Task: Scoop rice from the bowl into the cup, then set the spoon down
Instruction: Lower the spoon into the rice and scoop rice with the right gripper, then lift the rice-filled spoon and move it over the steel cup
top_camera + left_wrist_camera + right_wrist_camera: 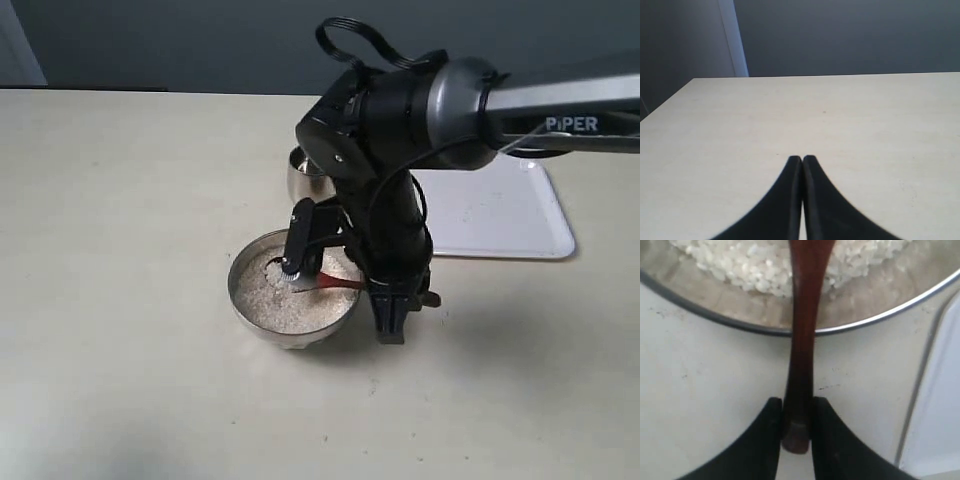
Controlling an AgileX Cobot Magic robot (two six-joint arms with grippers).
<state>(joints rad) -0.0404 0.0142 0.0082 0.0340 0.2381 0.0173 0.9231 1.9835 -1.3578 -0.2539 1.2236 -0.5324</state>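
A: Right pincer (797,405), state?
B: Clamped narrow on the very end of the spoon (802,315) handle, one pad each side. The handle runs straight out ahead of the tips.

A: Where's the scoop end?
B: Over the bowl (238,300) rim and down in the rice (285,305), straight ahead of the pincer. Can't tell if it's loaded; the arm hides the scoop in the exterior view and the wrist view crops it.

A: Cup?
B: The cup (300,178) is off to the side of the pincer's reach line, near the bowl and half hidden by the arm. A white tray (500,215) lies on the pincer's other side.

A: Left pincer (802,159)?
B: Tips pressed together, nothing between them, only bare worktop (840,115) ahead of it. Idle.

A: Step?
B: Scooping, I'd say. The grip is far out on a long handle, so any wrist roll swings the scoop a lot.

A: Tips for doing it well?
B: Push the scoop under the grains, level it before lifting, then rise slowly until it clears the rim. Keep it flat while carrying. The cup mouth is narrow, so centre the scoop over it before tilting or rice lands on the worktop.
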